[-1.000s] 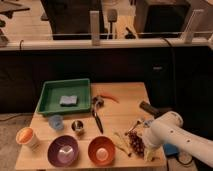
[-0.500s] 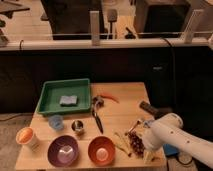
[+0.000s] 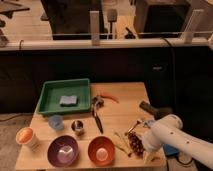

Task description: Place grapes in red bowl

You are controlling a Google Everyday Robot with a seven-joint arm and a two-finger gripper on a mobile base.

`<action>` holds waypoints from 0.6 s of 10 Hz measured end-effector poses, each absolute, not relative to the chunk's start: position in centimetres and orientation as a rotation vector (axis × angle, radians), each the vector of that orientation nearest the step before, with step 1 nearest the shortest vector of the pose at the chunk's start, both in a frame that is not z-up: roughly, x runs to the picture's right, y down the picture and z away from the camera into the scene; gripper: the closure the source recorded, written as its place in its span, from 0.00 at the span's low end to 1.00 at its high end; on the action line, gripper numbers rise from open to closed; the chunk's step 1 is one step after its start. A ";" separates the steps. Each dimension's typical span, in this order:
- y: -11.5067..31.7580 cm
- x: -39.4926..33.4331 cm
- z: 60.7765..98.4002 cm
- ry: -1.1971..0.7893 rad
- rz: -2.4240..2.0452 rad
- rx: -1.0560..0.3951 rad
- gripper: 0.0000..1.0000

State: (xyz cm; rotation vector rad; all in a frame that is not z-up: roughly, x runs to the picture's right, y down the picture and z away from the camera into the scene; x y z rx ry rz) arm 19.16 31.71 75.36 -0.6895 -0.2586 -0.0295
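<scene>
Hand (image 3: 145,149): spread, mostly hidden under white arm (image 3: 176,138) | grapes (image 3: 133,143): beside it, part-covered | red bowl (image 3: 101,150): apart

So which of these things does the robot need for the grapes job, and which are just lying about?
For the job:
grapes
red bowl
gripper, open, just right of the grapes

Lying about:
purple bowl
orange cup
green tray holding a sponge
small blue cup
metal cup
dark tool
orange-red object
</scene>
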 end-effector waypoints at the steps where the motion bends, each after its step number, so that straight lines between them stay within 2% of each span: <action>1: 31.8 19.1 75.4 -0.261 -0.028 -0.691 0.20; 3: 31.8 19.1 75.4 -0.261 -0.028 -0.692 0.20; 6: 31.8 19.1 75.3 -0.261 -0.028 -0.693 0.28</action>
